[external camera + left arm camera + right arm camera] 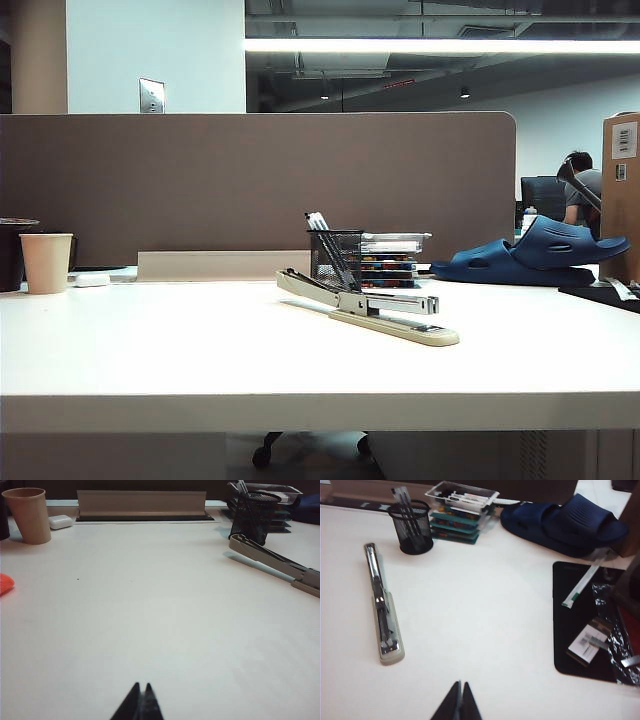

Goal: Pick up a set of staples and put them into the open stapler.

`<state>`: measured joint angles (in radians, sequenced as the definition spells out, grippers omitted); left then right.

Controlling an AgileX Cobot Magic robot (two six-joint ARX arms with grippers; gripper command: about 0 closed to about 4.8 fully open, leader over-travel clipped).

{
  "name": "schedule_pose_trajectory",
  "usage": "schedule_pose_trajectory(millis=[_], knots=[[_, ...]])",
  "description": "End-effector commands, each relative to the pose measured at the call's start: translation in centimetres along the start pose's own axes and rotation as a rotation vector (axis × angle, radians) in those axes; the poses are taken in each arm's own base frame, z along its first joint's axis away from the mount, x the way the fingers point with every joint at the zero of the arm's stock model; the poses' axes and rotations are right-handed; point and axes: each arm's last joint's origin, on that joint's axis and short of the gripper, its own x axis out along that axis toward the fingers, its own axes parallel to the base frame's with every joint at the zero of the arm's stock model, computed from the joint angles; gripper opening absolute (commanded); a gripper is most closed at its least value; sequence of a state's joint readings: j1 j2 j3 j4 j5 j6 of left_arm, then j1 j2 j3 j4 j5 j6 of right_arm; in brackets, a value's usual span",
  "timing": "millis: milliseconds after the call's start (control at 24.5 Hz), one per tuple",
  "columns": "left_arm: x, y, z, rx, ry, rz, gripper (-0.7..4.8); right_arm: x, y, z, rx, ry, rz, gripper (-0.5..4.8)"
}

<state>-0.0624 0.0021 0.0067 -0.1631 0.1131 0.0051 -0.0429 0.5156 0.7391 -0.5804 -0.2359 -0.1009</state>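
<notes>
1. Plainly, the stapler (pixel 367 306) lies open on the white worktop (pixel 200 340), its beige base flat and its upper arm raised at a slant toward the black mesh pen cup (pixel 335 256) just behind it.
2. From the right wrist view, the stapler (pixel 383 611) lies lengthwise with its silver magazine rail exposed, near the pen cup (pixel 412 526).
3. Beside the cup stands a stack of flat trays (pixel 462 511), and beside that lie dark blue slippers (pixel 565 524).
4. The right gripper (pixel 459 702) hangs above bare worktop, its dark fingers pressed together with nothing between them, well apart from the stapler.
5. A black mat (pixel 580 620) with packets and wrappers lies off to one side of that gripper.
6. The left gripper (pixel 140 705) sits low over the worktop, fingers likewise pressed together and empty.
7. Far across from it stand a tan paper cup (pixel 28 514) and a small white case (pixel 60 521).
8. No strip of staples can be made out in any view; whether the rail holds one I cannot tell.
</notes>
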Motion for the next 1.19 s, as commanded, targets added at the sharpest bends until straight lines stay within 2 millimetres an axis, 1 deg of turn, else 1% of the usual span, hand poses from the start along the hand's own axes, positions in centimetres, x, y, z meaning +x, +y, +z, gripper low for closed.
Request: schedule_pose_trajectory(millis=[41, 123, 204, 286, 409, 490, 572, 654, 695, 777, 899, 1022, 1185], knots=[[0.0, -0.1, 0.0, -0.018, 0.006, -0.024, -0.06, -0.5, 0.2, -1.3, 0.007, -0.053, -0.007, -0.08], [0.0, -0.1, 0.0, -0.018, 0.006, -0.025, -0.06, -1.0, 0.5, -2.2, 0.01, -0.072, -0.008, -0.08], [0.0, -0.1, 0.0, -0.018, 0.006, -0.025, -0.06, -1.1, 0.7, -2.7, 0.011, -0.079, 0.005, -0.08], [0.0, -0.1, 0.0, -0.018, 0.006, -0.025, -0.06, -1.2, 1.1, -2.7, -0.008, -0.084, 0.023, -0.08], [0.0, -0.1, 0.0, -0.018, 0.006, -0.025, -0.06, -1.3, 1.4, -2.8, -0.043, -0.087, 0.003, -0.08], [0.0, -0.1, 0.0, -0.018, 0.006, -0.025, -0.06, -1.5, 1.4, -3.3, -0.031, -0.107, 0.002, -0.08], [0.0, -0.1, 0.0, -0.018, 0.006, -0.025, -0.06, -1.5, 1.5, -4.8, -0.013, -0.147, 0.006, -0.08], [0.0, -0.1, 0.0, -0.018, 0.006, -0.025, -0.06, -1.5, 1.6, -5.7, -0.012, -0.163, 0.009, -0.08], [0.0, -0.1, 0.0, -0.018, 0.005, -0.026, -0.06, -1.7, 1.6, -6.5, -0.005, -0.197, 0.009, -0.08], [0.0, -0.1, 0.0, -0.018, 0.006, -0.025, -0.06, -2.1, 1.7, -7.0, -0.001, -0.284, 0.005, -0.08], [0.0, -0.1, 0.0, -0.018, 0.006, -0.025, -0.06, -1.6, 1.7, -8.1, -0.002, -0.318, 0.005, -0.08], [0.0, -0.1, 0.0, -0.013, 0.006, -0.024, -0.06, 0.1, 1.6, -9.5, 0.007, -0.325, 0.004, -0.08], [0.0, -0.1, 0.1, 0.028, -0.008, -0.025, -0.06, 1.4, 1.4, -10.4, 0.01, -0.384, -0.021, -0.08]])
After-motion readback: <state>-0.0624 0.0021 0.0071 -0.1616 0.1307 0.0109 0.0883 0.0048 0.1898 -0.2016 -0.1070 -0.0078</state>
